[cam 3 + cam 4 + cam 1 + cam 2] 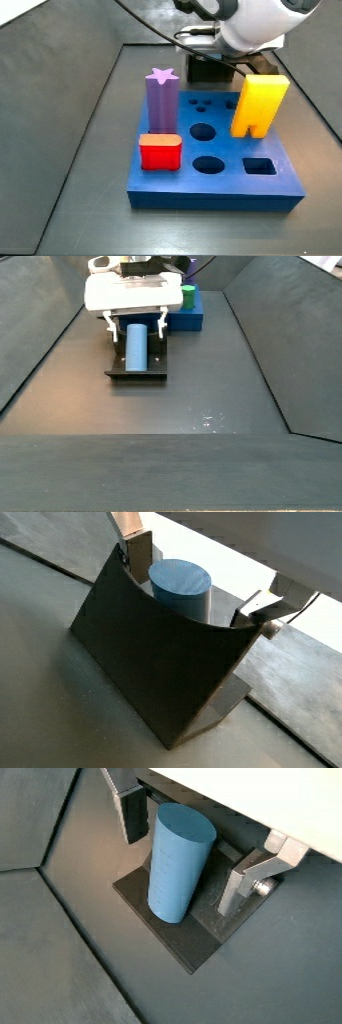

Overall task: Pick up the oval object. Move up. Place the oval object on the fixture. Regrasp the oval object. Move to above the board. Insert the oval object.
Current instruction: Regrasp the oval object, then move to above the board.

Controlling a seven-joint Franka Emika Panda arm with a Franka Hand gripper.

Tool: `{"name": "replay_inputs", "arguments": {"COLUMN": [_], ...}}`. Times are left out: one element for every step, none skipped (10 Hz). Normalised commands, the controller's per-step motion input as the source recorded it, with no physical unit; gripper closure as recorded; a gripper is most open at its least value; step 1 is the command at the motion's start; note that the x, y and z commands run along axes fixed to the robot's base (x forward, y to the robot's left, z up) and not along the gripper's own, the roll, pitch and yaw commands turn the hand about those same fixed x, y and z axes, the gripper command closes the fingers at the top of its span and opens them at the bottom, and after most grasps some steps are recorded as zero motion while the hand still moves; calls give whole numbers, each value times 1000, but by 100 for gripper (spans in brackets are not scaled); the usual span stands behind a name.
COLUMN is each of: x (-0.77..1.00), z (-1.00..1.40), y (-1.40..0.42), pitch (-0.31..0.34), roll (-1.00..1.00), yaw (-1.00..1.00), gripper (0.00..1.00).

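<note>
Gripper (191, 858) over fixture (136, 372), fingers (243, 885) spread either side of oval object (175, 863), not touching; object resting on fixture.

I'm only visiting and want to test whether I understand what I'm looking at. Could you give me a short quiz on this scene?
1. True or false: the grey-blue peg is lying on the dark fixture.
2. Pick one. The fingers of the gripper are:
A. clamped on a yellow block
B. standing on either side of the peg, open
C. pressed flat on the board
3. Fill the gap: the tall purple peg standing in the blue board has a ___-shaped top.

Key: 1 true; 2 B; 3 star.
</note>
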Motion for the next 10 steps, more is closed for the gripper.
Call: {"name": "replay_inputs", "arguments": {"x": [3, 3, 0, 101, 97, 86, 79, 72, 63, 67], "z": [-167, -167, 0, 1000, 1000, 1000, 1000, 1000, 1000, 1000], "y": [-11, -11, 0, 55, 54, 52, 52, 52, 53, 57], "pitch": [-25, -25, 0, -399, -388, -353, -307, -215, -141, 36], "roll": [57, 57, 0, 47, 45, 49, 51, 59, 51, 18], "yaw": [-65, -65, 0, 67, 36, -44, -137, -257, -313, -290], "gripper": [0, 0, 100, 100, 100, 100, 100, 100, 100, 100]}}
